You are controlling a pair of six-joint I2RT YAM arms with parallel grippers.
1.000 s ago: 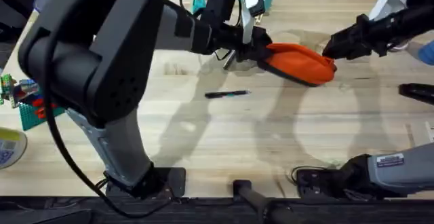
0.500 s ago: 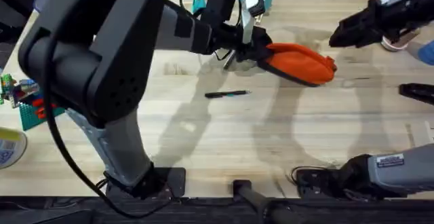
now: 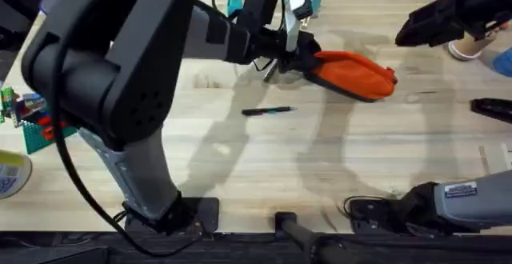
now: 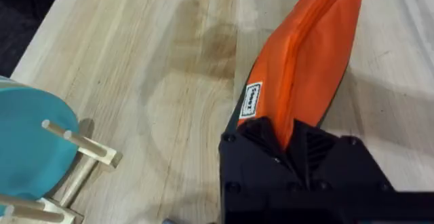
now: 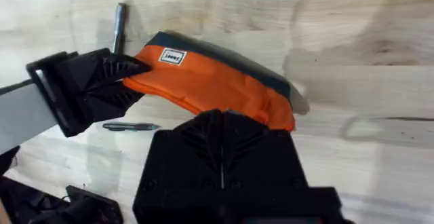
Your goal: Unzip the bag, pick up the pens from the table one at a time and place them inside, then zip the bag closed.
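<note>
Bag (image 3: 354,74) position: far centre of the worktop (image 3: 264,152), lying on its side, orange face up, navy underside showing along the near edge. Zipper runs closed along the upper seam in the left wrist view.

Left pincer (image 3: 302,58): clamped on the bag's left end; in the left wrist view its fingers (image 4: 254,139) pinch the orange fabric just beside a small white label (image 4: 250,100).

Right pincer (image 3: 406,35): raised above the worktop to the right of the bag, apart from it. In the right wrist view its black fingers meet with no gap and hold nothing.

Pens: black pen (image 3: 268,111) lies on the worktop nearer the bases than the bag, well apart from both pincers. Silver-grey pen (image 5: 119,26) lies just beyond the bag's left end, near the left pincer.
</note>
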